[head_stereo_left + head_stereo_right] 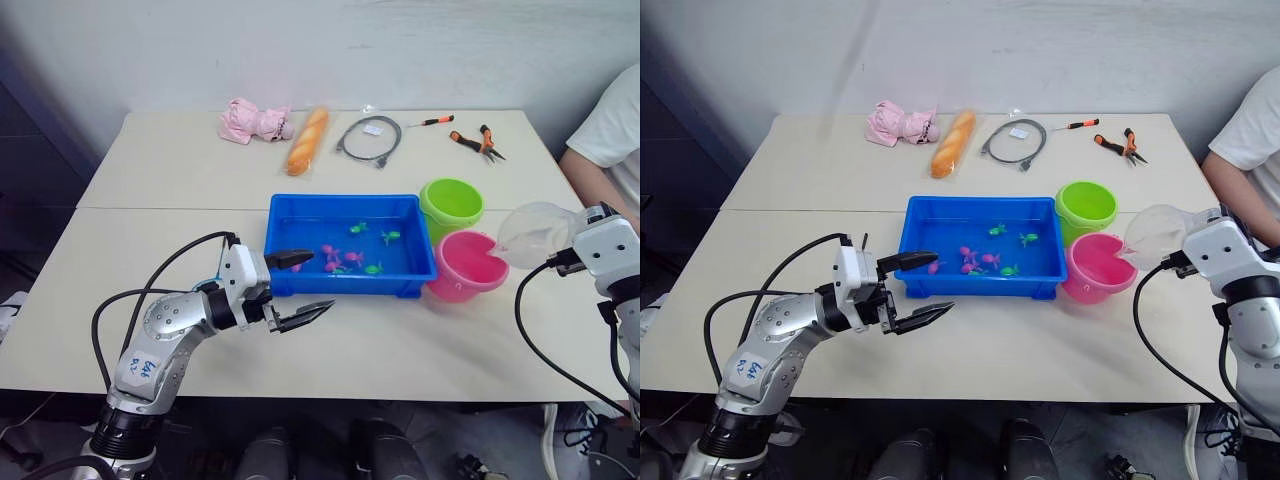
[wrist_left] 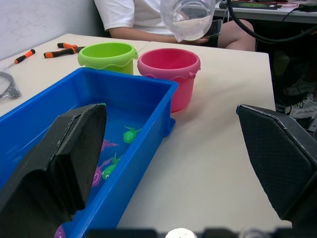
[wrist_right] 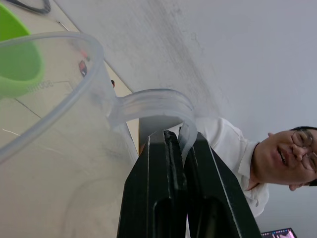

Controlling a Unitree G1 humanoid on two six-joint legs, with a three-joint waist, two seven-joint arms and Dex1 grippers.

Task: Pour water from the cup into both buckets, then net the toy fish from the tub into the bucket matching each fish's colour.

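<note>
Cup [image 1: 535, 233]: pinched by its handle in right gripper [image 3: 181, 144], tipped over pink bucket [image 1: 468, 264] for pouring; left gripper [image 1: 297, 288] wide, empty, beside tub [image 1: 345, 285].

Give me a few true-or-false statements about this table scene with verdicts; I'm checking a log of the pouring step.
1. The right gripper is shut on the handle of the clear cup. True.
2. The cup is tipped over the green bucket. False: it is tipped toward the pink bucket.
3. The left gripper holds the net. False: it is open and holds nothing, at the near left corner of the blue tub.
4. Pink and green toy fish lie in the tub. True.
5. The green bucket stands nearer the robot than the pink one. False: it stands behind it.
</note>
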